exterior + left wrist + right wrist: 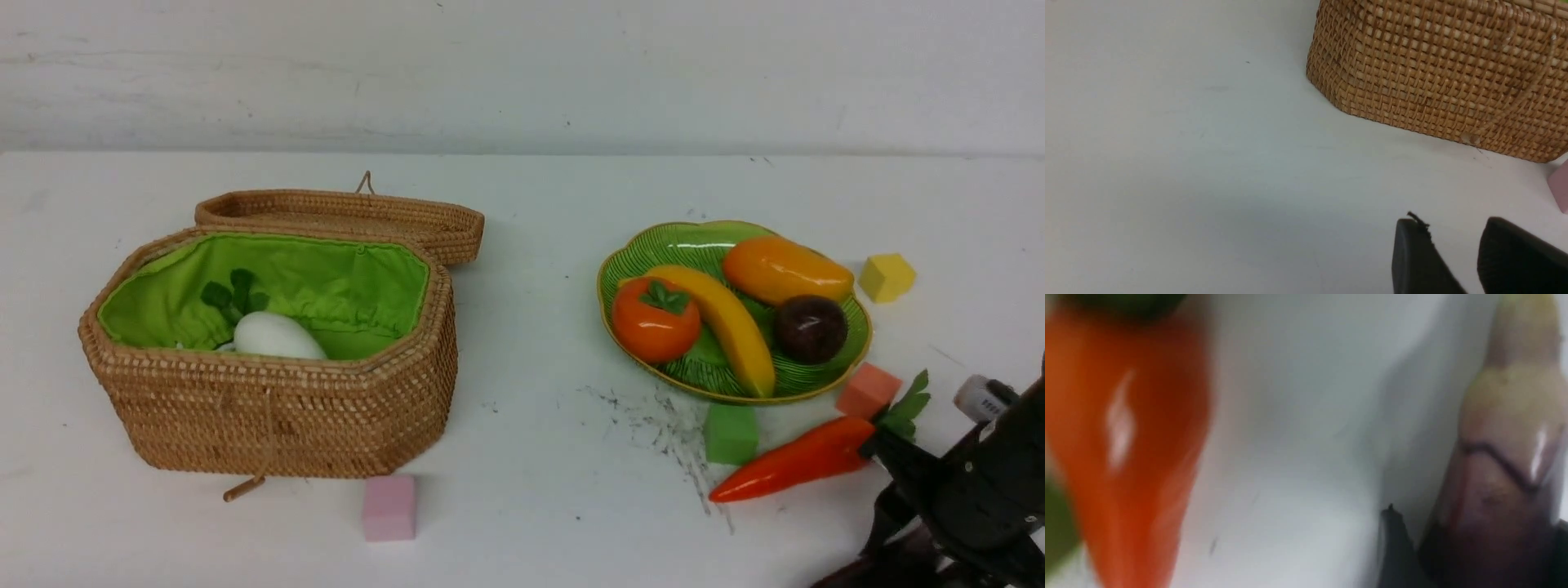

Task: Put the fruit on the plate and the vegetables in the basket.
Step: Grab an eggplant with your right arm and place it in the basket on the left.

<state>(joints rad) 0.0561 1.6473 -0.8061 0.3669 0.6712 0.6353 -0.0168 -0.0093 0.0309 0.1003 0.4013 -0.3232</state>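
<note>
The right gripper (1474, 547) clamps the eggplant (1498, 465) just beside the carrot (796, 467) — near the plate (694, 245). The left gripper (1457, 257), near the basket (269, 408) holding the radish (277, 335), stands slightly apart — empty.

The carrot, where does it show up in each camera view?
Front view: carrot lies on the table at lower right, below the plate.
Left wrist view: not in it.
Right wrist view: carrot, blurred, fills the left side.
Shared landmark: the white table.
</note>
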